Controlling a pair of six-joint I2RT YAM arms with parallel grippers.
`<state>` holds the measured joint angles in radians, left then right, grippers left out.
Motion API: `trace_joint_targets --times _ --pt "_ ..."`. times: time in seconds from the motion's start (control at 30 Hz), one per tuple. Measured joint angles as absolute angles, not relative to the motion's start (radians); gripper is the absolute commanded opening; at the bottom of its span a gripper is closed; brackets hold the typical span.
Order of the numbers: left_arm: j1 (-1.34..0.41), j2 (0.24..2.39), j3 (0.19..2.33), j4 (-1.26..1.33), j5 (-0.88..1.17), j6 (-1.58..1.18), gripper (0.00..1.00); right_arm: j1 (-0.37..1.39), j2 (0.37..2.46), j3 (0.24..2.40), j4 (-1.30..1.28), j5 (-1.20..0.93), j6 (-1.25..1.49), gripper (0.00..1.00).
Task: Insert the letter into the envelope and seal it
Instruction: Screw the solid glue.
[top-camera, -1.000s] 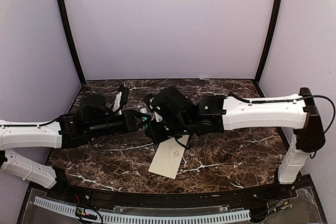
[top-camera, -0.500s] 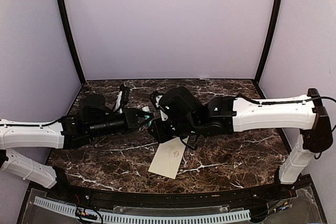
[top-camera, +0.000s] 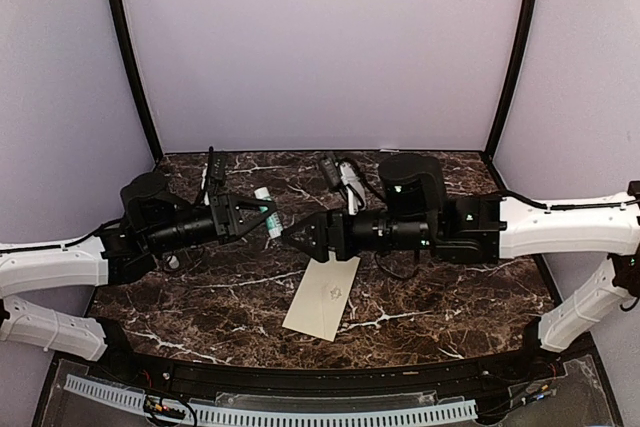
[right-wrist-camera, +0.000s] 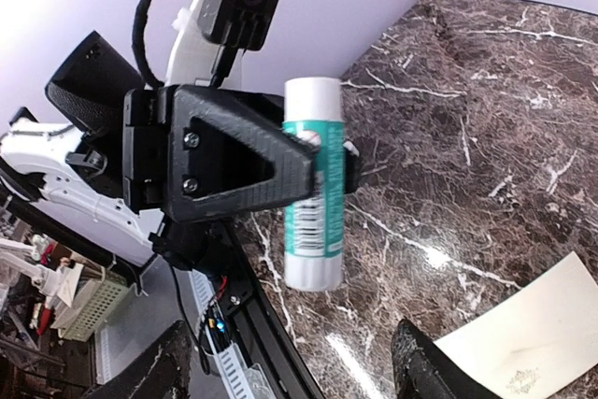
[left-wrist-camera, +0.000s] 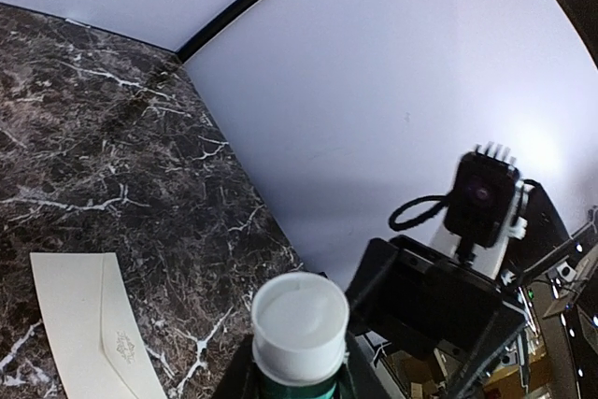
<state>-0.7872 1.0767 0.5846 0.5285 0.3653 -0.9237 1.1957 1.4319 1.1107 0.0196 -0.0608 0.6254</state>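
- My left gripper [top-camera: 252, 217] is clamped on the glue stick [top-camera: 267, 213], fingers [right-wrist-camera: 234, 151] pressing its green-labelled middle.
- The stick is held above the table [top-camera: 450, 297]. Its white ends stick out on both sides of my fingers, and in my left wrist view its round white cap [left-wrist-camera: 299, 313] faces the camera.
- My right gripper [top-camera: 295, 234] has its fingers [right-wrist-camera: 425, 371] spread wide with nothing between them.
- It points left at the stick, near it but not touching, so my two grippers face each other tip to tip over the middle of the table.
- The envelope [top-camera: 322, 299] lies flat on the marble just in front of my right gripper, toward the near edge.
- It sits tilted, its long sides running from near-left to far-right, with the small mark at its middle facing up.
- Its far end reaches under my right gripper in the top view.
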Motion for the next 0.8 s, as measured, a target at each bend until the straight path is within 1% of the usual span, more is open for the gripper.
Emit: trace_joint_targets --times 0.17,0.2,0.27,0.33,0.43,0.57,0.63,0.73,0.8 --pt "-0.787 1.003 0.572 0.609 0.463 -0.889 0.00 1.149 1.387 1.037 0.157 -0.208 0.676 0.72" --pt "-0.787 0.992 0.562 0.637 0.481 -0.889 0.00 1.144 1.385 1.033 0.186 -0.236 0.685 0.70" --pt "-0.787 0.980 0.539 0.698 0.531 -0.891 0.00 1.142 1.385 1.032 0.228 -0.286 0.695 0.62" --pt "-0.788 0.981 0.526 0.737 0.576 -0.895 0.00 1.143 1.386 1.032 0.274 -0.343 0.710 0.58" --pt "-0.788 0.985 0.526 0.777 0.627 -0.899 0.00 1.152 1.398 1.038 0.315 -0.404 0.717 0.59" --pt "-0.789 0.992 0.529 0.829 0.681 -0.905 0.00 1.183 1.428 1.067 0.320 -0.419 0.711 0.64" --pt "-0.790 0.999 0.537 0.845 0.701 -0.907 0.00 1.194 1.436 1.068 0.330 -0.418 0.713 0.64" --pt "-0.791 1.004 0.541 0.870 0.720 -0.912 0.00 1.199 1.446 1.068 0.347 -0.419 0.717 0.61" --pt "-0.796 1.008 0.541 0.885 0.724 -0.917 0.00 1.202 1.450 1.068 0.355 -0.419 0.718 0.54"
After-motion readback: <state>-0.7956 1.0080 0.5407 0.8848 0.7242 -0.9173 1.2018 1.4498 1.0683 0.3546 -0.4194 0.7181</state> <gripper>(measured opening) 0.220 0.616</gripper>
